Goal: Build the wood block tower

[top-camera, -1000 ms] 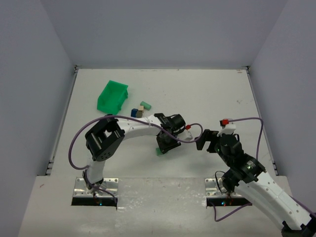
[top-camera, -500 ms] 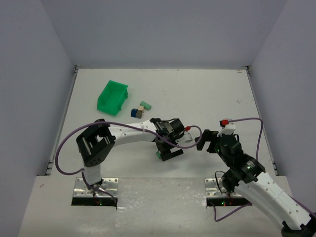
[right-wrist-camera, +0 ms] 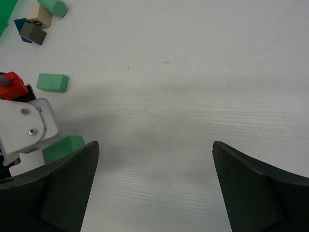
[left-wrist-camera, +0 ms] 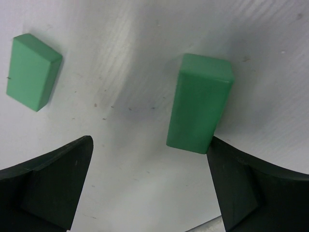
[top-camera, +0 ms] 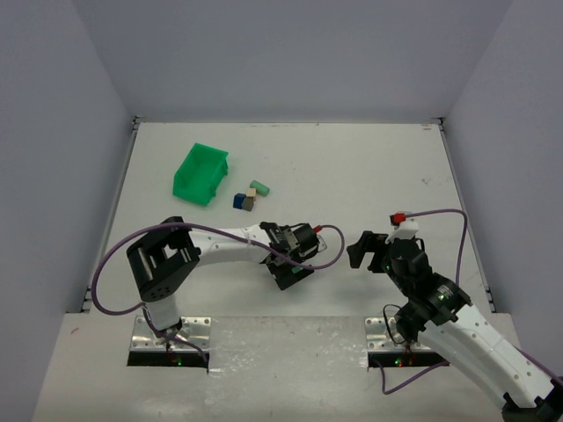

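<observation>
In the left wrist view a green wood block (left-wrist-camera: pixel 200 104) stands on end on the white table, close to my right fingertip (left-wrist-camera: pixel 227 169) but free of it. A second green block (left-wrist-camera: pixel 34 71) lies flat further left. My left gripper (left-wrist-camera: pixel 149 145) (top-camera: pixel 286 271) is open with only bare table between the jaws. My right gripper (right-wrist-camera: pixel 154 145) (top-camera: pixel 361 252) hovers open to its right, holding nothing. From the right wrist both green blocks (right-wrist-camera: pixel 52 82) (right-wrist-camera: pixel 63 147) show beside the left wrist. No stacked wood block tower is in view; the blocks sit singly.
A bright green bin (top-camera: pixel 201 173) sits at the back left. Near it lie a blue block (top-camera: pixel 238 201), a tan block (top-camera: pixel 250 200) and a pale green block (top-camera: pixel 259 187). Grey walls enclose the table on three sides.
My left gripper has opened and let go of the green block, which stays standing. The left arm has moved slightly to the left. The right arm has not moved.
</observation>
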### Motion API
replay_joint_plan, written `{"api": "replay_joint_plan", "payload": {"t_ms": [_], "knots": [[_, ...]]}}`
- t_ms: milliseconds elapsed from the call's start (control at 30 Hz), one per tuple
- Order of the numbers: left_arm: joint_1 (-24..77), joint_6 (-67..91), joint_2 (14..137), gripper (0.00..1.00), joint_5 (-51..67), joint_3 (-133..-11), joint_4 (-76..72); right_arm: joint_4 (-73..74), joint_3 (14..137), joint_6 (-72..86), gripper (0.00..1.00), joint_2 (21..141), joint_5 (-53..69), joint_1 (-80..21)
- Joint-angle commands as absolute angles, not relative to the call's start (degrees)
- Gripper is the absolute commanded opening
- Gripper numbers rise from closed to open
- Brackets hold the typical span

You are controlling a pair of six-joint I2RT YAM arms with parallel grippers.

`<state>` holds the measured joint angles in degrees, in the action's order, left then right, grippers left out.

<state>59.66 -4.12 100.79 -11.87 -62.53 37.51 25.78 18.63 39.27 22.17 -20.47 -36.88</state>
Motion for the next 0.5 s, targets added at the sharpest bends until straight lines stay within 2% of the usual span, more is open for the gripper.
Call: {"api": "replay_joint_plan", "payload": {"t_ms": [0,267,467], "knots": [[60.16,-0.71,97.47,1.0,-20.16,-62.49,35.86,23.82,18.63,40.08,0.99,22.15,-22.06,-36.78],[60.21,1.78,99.14,1.0,-26.2,-64.01,36.94,23.83,18.46,40.43,0.99,22.06,-22.24,-36.83],[60.31,3.29,95.9,1.0,-23.96,-63.88,37.53,23.91,18.46,40.6,0.99,22.34,-22.33,-36.82]]}}
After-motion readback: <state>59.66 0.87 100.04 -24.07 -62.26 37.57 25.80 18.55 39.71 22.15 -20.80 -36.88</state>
